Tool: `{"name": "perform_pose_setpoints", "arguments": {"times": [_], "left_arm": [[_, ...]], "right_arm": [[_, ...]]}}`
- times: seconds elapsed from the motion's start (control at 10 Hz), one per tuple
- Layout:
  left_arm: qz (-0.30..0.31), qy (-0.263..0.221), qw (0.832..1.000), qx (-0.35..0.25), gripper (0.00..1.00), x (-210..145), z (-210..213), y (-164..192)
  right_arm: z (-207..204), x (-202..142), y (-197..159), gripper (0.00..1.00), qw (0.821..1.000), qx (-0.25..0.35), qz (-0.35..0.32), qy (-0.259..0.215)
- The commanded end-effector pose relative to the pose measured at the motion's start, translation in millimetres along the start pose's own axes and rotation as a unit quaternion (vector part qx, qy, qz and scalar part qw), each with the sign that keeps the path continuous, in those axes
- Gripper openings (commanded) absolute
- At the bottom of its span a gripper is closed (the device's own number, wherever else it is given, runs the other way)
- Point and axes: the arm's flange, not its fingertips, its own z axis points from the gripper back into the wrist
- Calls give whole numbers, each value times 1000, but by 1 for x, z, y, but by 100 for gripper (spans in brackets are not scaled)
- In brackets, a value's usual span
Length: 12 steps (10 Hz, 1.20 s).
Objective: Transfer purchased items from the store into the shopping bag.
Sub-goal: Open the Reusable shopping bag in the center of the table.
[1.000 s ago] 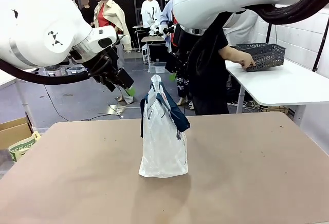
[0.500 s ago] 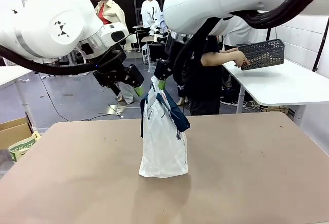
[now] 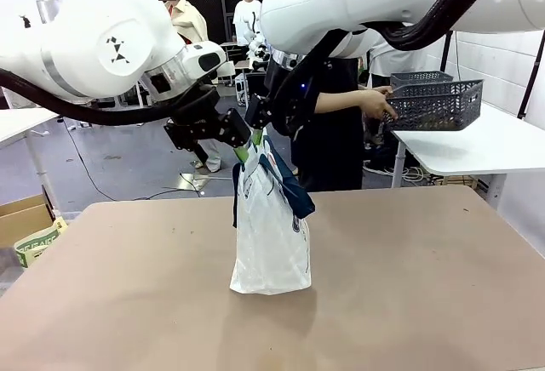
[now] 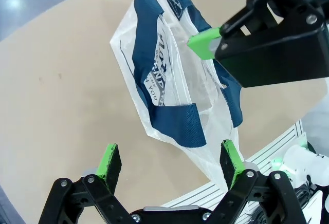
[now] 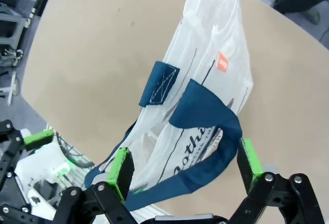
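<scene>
The shopping bag (image 3: 271,226), translucent white with navy handles, stands upright in the middle of the brown table (image 3: 426,294). My left gripper (image 3: 241,150) hangs open just above and left of its mouth. In the left wrist view the left gripper (image 4: 169,163) has the bag (image 4: 164,80) below its spread fingers. My right gripper (image 3: 259,133) is open on the other side of the bag top. In its wrist view the right gripper (image 5: 186,165) straddles a navy handle (image 5: 205,116) without touching it. A person's hand (image 3: 376,103) holds a mesh basket (image 3: 436,103) in the air at the right. The purchased items are hidden behind its mesh walls.
A white side table (image 3: 477,145) stands at the right behind the brown table. A cardboard box (image 3: 24,218) sits on the floor at the left. The person stands at the far edge, right behind the bag and my right arm.
Both grippers have closed in on the bag's top from either side and stayed open. The person has lifted the basket off the white side table and turned with it.
</scene>
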Motion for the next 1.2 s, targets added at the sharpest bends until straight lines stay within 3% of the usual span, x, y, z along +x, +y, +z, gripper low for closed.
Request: {"name": "perform_pose_setpoints", "arguments": {"times": [0.0,1.1], "left_arm": [[5,-2,1000,-7,100,6,-7,2],[17,33,999,-1,100,4,-44,8]], "right_arm": [[-2,10,5,100,1000,-1,-12,13],[-36,0,-6,100,997,-9,-30,73]]}}
